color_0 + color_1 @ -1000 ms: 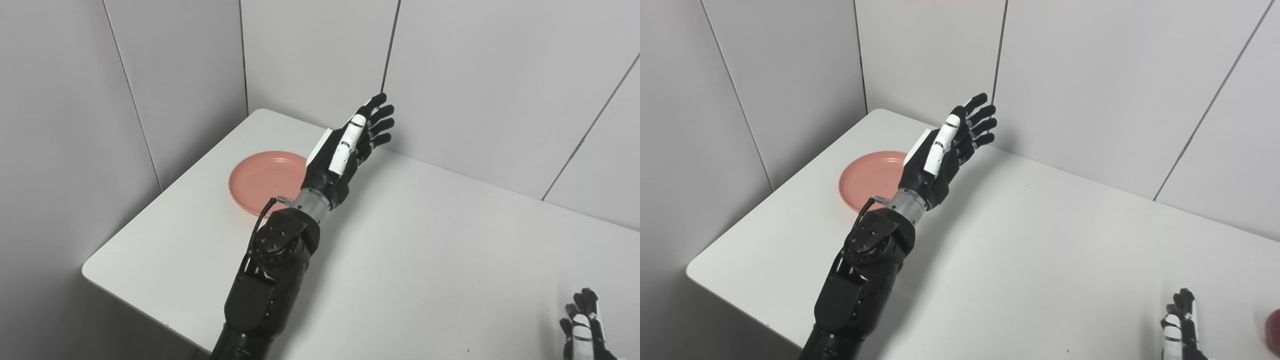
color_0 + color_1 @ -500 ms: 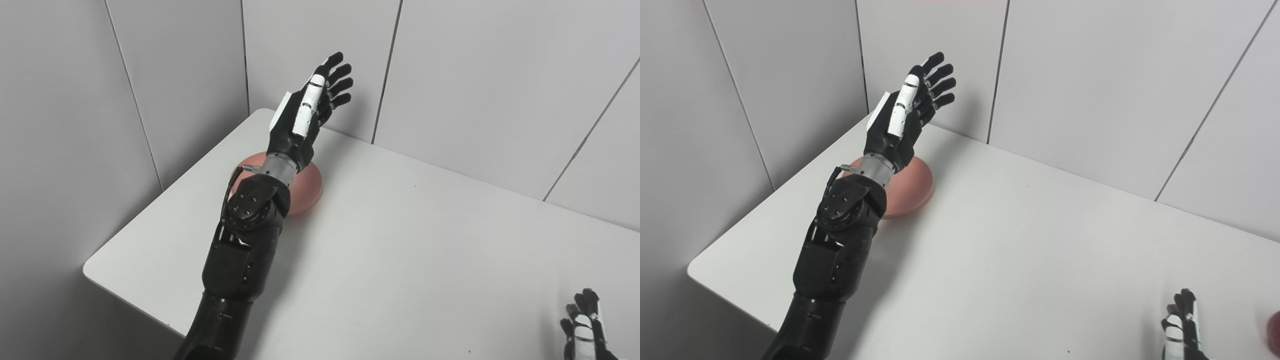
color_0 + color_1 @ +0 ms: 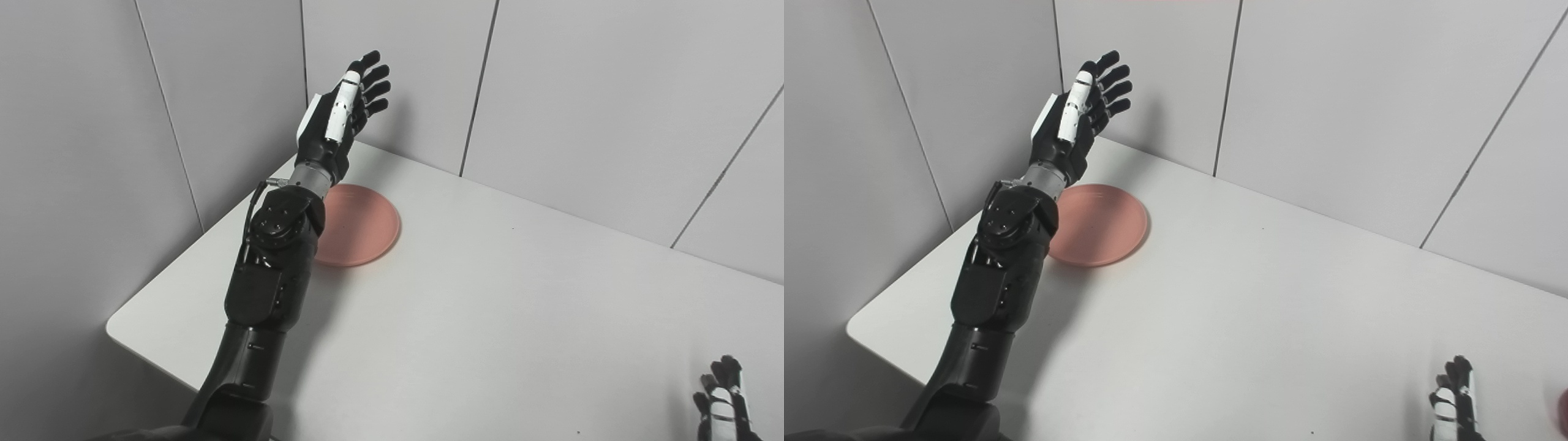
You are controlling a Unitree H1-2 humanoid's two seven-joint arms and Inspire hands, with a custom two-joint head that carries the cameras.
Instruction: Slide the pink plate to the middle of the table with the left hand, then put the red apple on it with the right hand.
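The pink plate [image 3: 358,225] lies flat near the table's far left corner. My left hand [image 3: 338,116] is raised above and behind the plate's left side, close to the wall corner, open with fingers spread and holding nothing; its forearm [image 3: 272,257] covers the plate's left edge. My right hand [image 3: 1454,398] rests at the bottom right of the table with fingers pointing up and empty. A sliver of the red apple [image 3: 1563,409] shows at the right edge of the right eye view, just right of that hand.
The white table [image 3: 490,306] stands in a corner of grey wall panels [image 3: 582,92] that close in its left and far sides. Its rounded front left corner [image 3: 119,327] lies near my left arm.
My left hand has swung up and to the left, from the plate's right side to above its far left side. The plate and right hand have stayed put; the camera shifted slightly.
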